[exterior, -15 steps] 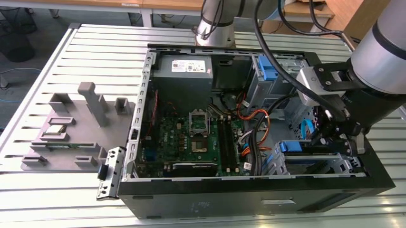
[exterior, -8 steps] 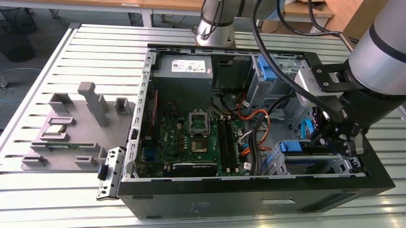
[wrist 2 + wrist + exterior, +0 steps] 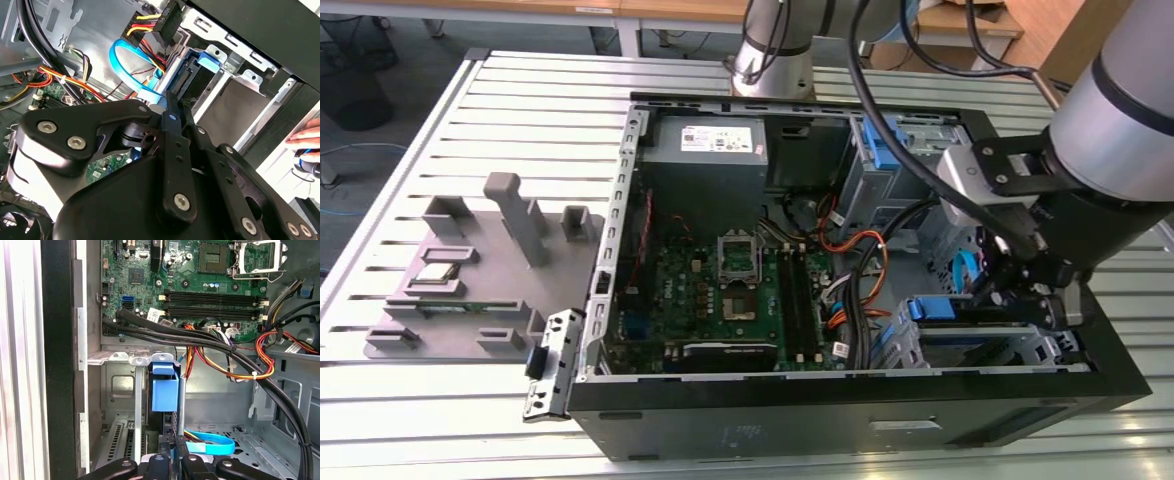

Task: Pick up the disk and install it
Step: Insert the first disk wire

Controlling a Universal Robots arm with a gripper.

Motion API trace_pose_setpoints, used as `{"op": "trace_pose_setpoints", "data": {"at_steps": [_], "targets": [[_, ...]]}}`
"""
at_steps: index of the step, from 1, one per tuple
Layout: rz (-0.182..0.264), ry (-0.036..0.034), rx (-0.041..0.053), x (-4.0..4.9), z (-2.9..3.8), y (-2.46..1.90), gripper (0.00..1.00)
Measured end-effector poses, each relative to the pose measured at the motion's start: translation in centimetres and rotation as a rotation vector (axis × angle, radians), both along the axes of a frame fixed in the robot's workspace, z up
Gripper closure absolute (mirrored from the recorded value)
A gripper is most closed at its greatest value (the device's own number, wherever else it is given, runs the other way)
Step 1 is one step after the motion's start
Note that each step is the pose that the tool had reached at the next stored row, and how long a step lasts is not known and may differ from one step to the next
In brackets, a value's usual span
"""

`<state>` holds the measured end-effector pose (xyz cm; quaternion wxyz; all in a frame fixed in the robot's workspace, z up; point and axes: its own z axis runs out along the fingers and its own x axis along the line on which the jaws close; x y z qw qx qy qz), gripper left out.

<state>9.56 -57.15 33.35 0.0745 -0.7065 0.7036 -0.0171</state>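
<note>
The disk (image 3: 165, 396) is seen standing on edge in the metal drive cage (image 3: 120, 385) at the front corner of the open computer case (image 3: 854, 410), its blue bracket uppermost, so installation is judged nearly complete. The gripper (image 3: 174, 459) is right at its rear edge, fingers close together around it; whether it is fully seated cannot be told.

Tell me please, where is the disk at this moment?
The disk stands on edge in the metal drive cage of the computer case, at the exterior view's right near the front corner, just ahead of the end effector, beside the light-blue data cable.
</note>
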Motion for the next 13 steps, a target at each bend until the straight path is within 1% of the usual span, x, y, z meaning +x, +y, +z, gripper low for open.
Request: {"op": "trace_pose_setpoints", "data": {"at_steps": [6, 10, 13], "targets": [[0.0, -0.0013, 0.0, -0.04, -0.03, 0.06, 0.84], [0.0, -0.004, 0.0, -0.04, -0.23, 0.06, 0.84], [0.0, -0.0043, -0.0002, -0.04, -0.27, 0.05, 0.84]]}}
